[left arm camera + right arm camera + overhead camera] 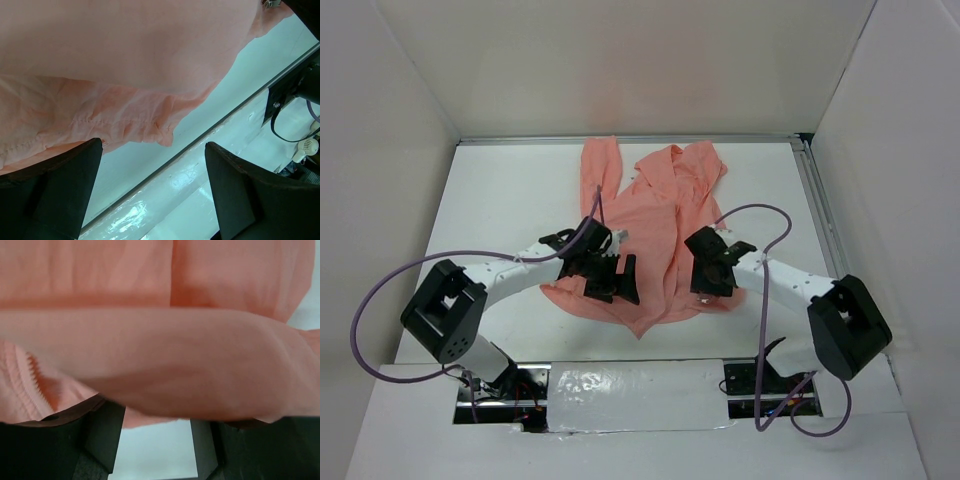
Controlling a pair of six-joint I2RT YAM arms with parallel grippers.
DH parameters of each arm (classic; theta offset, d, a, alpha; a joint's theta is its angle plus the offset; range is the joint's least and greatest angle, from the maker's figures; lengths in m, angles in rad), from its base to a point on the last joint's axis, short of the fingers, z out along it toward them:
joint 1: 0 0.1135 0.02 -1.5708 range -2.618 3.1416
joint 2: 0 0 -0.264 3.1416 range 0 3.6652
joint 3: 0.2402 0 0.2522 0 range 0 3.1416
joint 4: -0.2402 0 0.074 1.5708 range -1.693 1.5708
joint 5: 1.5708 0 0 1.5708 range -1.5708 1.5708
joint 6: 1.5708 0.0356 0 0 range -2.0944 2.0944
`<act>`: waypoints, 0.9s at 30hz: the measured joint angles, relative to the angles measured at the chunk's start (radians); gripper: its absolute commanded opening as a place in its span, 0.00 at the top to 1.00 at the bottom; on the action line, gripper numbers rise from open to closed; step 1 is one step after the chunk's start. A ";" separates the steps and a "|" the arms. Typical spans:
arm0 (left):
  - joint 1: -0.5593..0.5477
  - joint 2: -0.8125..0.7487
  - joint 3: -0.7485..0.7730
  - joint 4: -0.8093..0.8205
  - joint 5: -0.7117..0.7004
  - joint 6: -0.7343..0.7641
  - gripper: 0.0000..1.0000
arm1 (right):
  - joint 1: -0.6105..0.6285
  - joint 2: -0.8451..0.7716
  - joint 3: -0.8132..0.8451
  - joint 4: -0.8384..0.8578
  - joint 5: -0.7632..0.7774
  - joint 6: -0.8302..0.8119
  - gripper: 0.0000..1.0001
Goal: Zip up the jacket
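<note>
Pretty clearly a robotics lab test cell, not anyone's home or shop. Plain white panels (620, 70) box the space in, standing beyond the left gripper (615, 285) and the right gripper (710, 280) and out to either side of them, over a bare white table (500, 190). A metal rail (817, 200) runs along the table edge outboard of the right gripper. Purple cables (760, 207) loop loose off the arms just behind each gripper, and back by the bolted arm bases there's a shiny taped strip (620, 385).
</note>
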 measured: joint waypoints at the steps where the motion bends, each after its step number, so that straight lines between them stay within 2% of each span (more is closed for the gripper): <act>1: -0.001 0.002 0.000 0.000 0.000 0.000 0.05 | -0.006 0.013 -0.002 0.012 -0.001 -0.005 0.44; 3: -0.003 0.007 0.000 0.000 -0.003 0.000 0.06 | -0.016 0.038 -0.006 0.036 -0.005 -0.015 0.49; 6: -0.005 0.014 0.000 -0.001 -0.008 0.000 0.06 | -0.024 0.062 -0.006 0.069 -0.021 -0.032 0.65; 7: -0.006 0.016 0.000 -0.001 -0.010 0.000 0.06 | -0.025 0.067 -0.006 0.081 -0.026 -0.034 0.76; 9: -0.006 0.018 0.000 -0.001 -0.011 0.000 0.06 | -0.025 0.068 -0.006 0.093 -0.036 -0.041 0.84; 10: -0.007 0.019 0.000 -0.001 -0.012 0.000 0.06 | -0.025 0.068 -0.006 0.100 -0.041 -0.041 1.00; 14: -0.011 0.019 0.000 -0.002 -0.019 0.000 0.06 | -0.026 0.022 -0.027 0.120 -0.071 -0.045 1.00; 20: -0.027 0.019 0.000 -0.002 -0.023 -0.001 0.06 | -0.030 -0.183 -0.058 0.120 -0.147 -0.046 1.00; 27: -0.045 0.024 0.011 -0.002 -0.021 -0.020 0.06 | 0.011 -0.387 -0.069 0.126 -0.314 -0.043 1.00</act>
